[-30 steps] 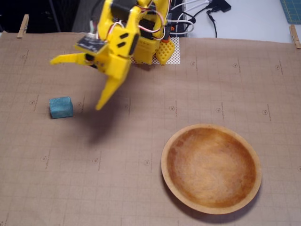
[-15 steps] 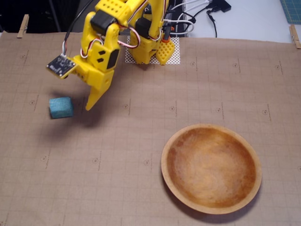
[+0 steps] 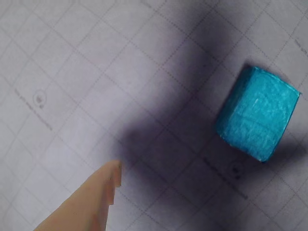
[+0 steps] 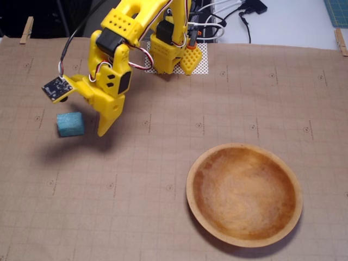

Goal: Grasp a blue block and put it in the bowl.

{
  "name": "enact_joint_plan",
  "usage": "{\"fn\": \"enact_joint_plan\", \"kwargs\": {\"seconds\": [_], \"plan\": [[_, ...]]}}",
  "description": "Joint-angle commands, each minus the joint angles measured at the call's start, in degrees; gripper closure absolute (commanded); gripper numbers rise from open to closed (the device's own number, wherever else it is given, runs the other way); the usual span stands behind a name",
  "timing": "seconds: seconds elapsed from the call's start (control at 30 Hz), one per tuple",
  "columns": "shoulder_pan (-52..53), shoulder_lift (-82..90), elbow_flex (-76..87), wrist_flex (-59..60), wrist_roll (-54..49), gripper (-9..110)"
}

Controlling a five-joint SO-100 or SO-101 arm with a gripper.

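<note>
The blue block [image 4: 70, 124] lies on the brown gridded mat at the left of the fixed view. In the wrist view the blue block [image 3: 258, 113] sits at the right, in the arm's shadow. My yellow gripper [image 4: 91, 117] hangs just above the mat, right beside the block, and looks open and empty. Its pointed finger [image 4: 104, 124] is just right of the block. Only one tan fingertip [image 3: 111, 174] shows in the wrist view, at the lower left, apart from the block. The wooden bowl [image 4: 198, 198] stands empty at the lower right.
The arm's base [image 4: 171, 51] stands at the back middle of the mat with cables behind it. Clothespins [image 4: 26, 30] clip the mat's far corners. A white tabletop lies beyond the mat's far edge.
</note>
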Motion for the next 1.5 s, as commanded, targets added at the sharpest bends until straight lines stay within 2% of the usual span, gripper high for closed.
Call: {"fn": "enact_joint_plan", "kwargs": {"seconds": [0.0,0.7,1.47], "plan": [[-0.7,0.4,-5.9,-0.3,1.8,38],[2.5,-17.2,-20.1,-0.3,3.9,38],[12.0,-23.2,-20.1,0.4,2.8,38]]}}
